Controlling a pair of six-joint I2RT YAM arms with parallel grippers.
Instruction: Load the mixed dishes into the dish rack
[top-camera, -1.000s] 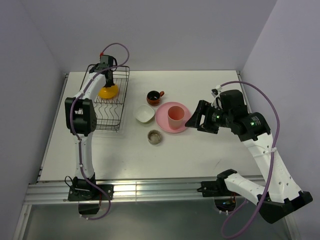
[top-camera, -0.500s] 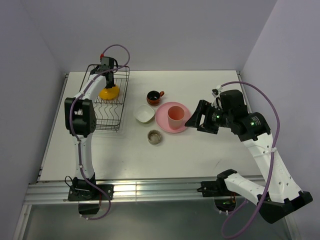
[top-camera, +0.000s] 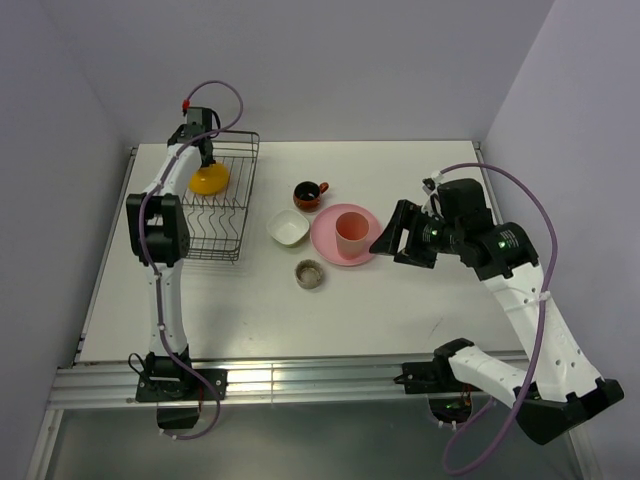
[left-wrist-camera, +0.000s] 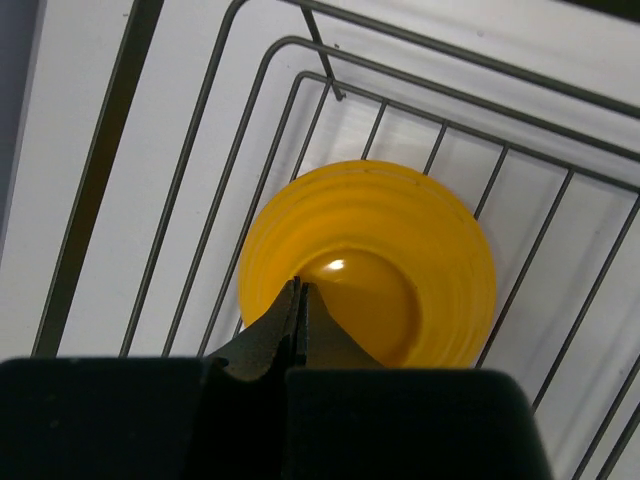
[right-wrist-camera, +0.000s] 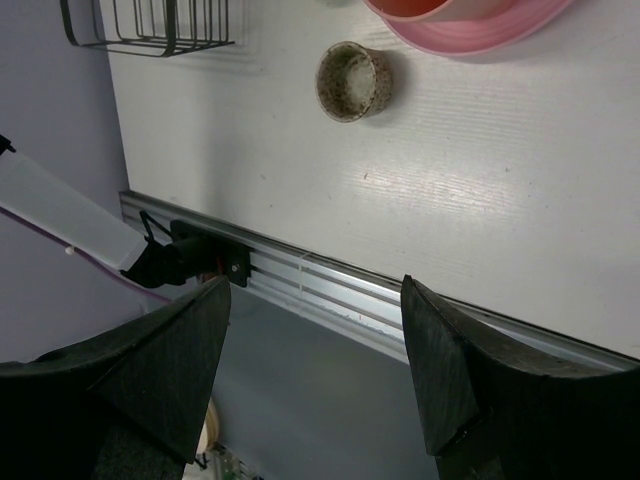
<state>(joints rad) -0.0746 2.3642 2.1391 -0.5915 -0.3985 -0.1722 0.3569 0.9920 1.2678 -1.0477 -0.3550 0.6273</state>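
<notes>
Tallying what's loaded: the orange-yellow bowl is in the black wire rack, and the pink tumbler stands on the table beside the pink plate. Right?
Not quite: the pink tumbler stands on the round pink plate, not beside it, as the top external view shows. The orange-yellow bowl is in the black wire rack.

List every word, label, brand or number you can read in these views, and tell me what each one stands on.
No readable text in any view.
Orange-yellow bowl: plain, no print.
Dish rack: bare black wire, no tag.
Pink plate, pink tumbler, dark red-brown mug, white bowl, small grey-brown dish: no markings visible.
Right arm: small green lights only, any lettering too small to read.
</notes>
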